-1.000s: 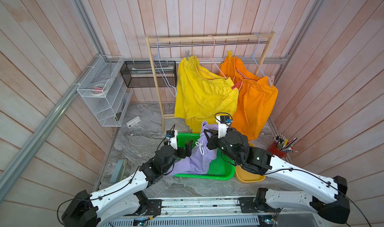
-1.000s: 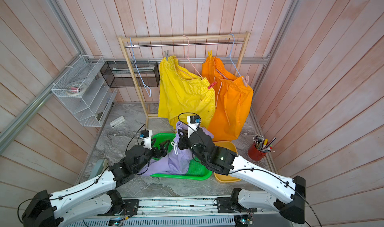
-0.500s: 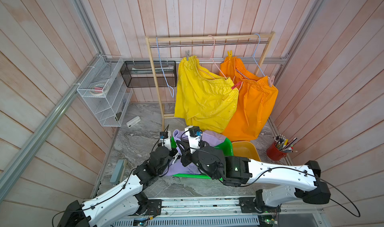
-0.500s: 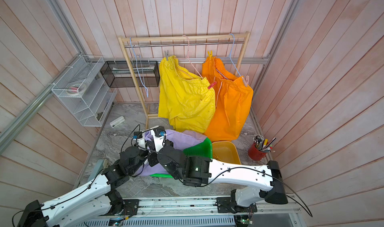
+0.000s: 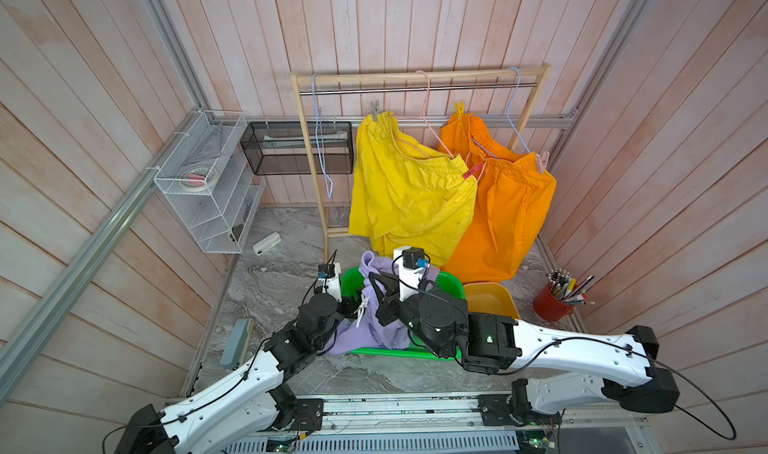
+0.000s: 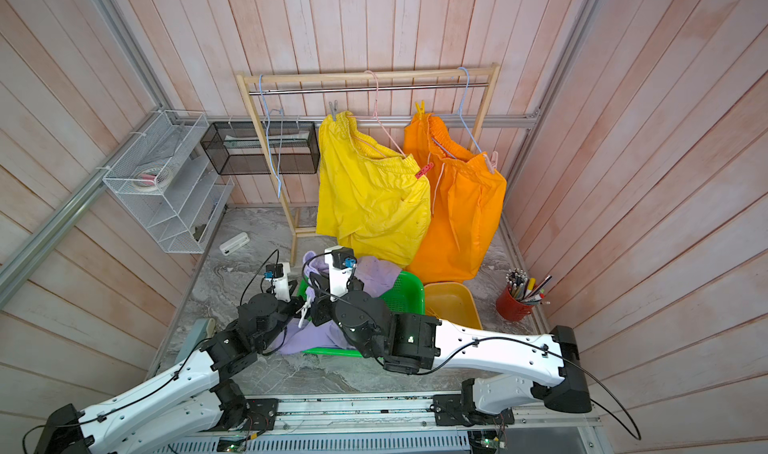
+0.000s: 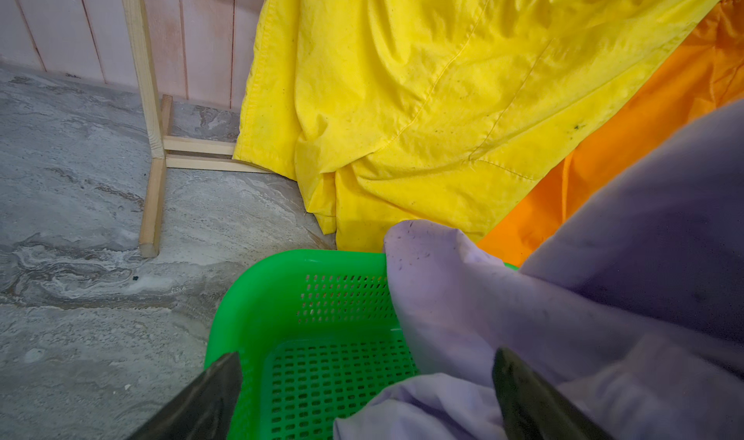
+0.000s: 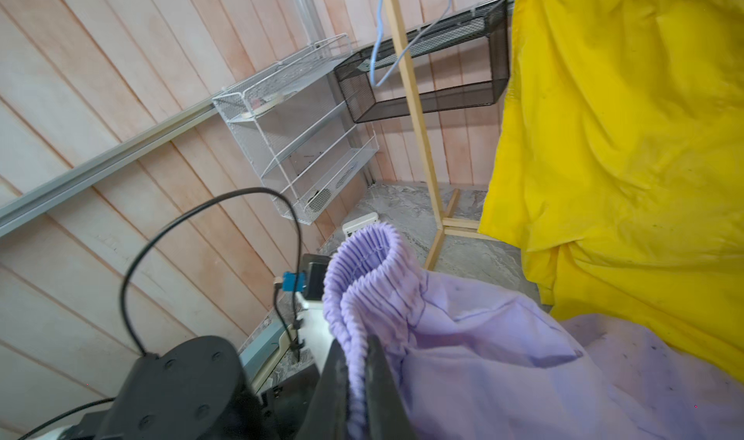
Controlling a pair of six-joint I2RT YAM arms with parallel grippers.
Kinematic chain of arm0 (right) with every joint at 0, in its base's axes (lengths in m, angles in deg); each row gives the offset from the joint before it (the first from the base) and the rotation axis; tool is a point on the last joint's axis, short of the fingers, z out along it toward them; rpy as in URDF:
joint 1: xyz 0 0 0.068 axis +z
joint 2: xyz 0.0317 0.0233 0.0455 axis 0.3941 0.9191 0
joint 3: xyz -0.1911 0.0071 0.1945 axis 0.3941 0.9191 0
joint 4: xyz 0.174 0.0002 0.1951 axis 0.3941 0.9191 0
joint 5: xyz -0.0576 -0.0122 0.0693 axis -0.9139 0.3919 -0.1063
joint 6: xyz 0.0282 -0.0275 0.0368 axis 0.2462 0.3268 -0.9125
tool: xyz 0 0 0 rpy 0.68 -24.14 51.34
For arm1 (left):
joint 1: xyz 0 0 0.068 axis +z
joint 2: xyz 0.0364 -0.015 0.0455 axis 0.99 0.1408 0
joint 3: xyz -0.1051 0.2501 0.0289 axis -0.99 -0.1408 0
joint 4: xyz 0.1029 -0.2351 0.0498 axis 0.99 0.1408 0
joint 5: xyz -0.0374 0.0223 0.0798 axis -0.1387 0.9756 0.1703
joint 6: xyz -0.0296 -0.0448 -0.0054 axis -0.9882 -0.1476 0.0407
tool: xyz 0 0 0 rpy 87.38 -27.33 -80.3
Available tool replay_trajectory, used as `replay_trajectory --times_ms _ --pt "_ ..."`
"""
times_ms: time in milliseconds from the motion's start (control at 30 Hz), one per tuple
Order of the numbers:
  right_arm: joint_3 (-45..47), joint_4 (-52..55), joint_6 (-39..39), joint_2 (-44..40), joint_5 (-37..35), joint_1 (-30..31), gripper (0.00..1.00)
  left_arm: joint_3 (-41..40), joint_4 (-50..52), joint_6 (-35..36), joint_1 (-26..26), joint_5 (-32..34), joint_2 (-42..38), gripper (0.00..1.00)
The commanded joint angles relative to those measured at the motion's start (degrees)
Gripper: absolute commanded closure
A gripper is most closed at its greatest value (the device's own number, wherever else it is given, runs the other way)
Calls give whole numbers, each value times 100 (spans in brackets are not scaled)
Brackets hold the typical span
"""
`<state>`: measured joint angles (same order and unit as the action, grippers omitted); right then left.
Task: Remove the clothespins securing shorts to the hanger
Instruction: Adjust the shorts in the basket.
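Top views, both: rack [image 5: 419,76] against the back wall. Yellow shorts [image 5: 411,198] hang from a pink hanger [image 5: 424,99], waistband clipped to it by a grey pin [image 5: 375,109] at the high end and a red pin [image 5: 473,170] at the low end. Orange shorts [image 5: 511,215] on a blue hanger [image 5: 515,111], held likewise by a yellow pin [image 5: 459,108] and a pink pin [image 5: 542,161]. Pins sit at the waistband ends, so neither pair can slide down its slanted hanger. Third hanger [image 5: 318,149] bare. Lilac shorts [image 5: 374,331] are off it, heaped in the green basket [image 5: 449,283] on the worktop [image 5: 274,281], part spilling over the near rim. Their pins: not seen. Tub [image 5: 490,302] just beside the basket; contents unclear.

Left wrist: left jaws released, spread wide above a basket corner. Lilac cloth bulges up between the fingers [image 7: 209,401] without being pinched. Nothing held.

Right wrist: right jaws clenched on the lilac waistband [image 8: 362,281], whose gathered elastic loops up above them. Judgement: the thick elastic edge gives a firm hold for setting the pair into the basket; letting go is what remains there. Four pins left on the rack; lilac pair looks done.
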<state>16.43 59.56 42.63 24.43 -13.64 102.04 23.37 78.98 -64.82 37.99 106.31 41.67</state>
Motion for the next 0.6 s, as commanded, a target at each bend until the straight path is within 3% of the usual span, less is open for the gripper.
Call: replay_trajectory --times_ms 0,333,567 --pt "628 65 -1015 -340 534 -614 100 40 113 35 24 92 -86 1" --pt "2935 -509 -1930 -616 1700 -2579 100 28 -29 50 19 -37 177 1" --pt "3047 -978 -1683 221 2363 -3231 100 61 -240 77 18 -229 507 1"
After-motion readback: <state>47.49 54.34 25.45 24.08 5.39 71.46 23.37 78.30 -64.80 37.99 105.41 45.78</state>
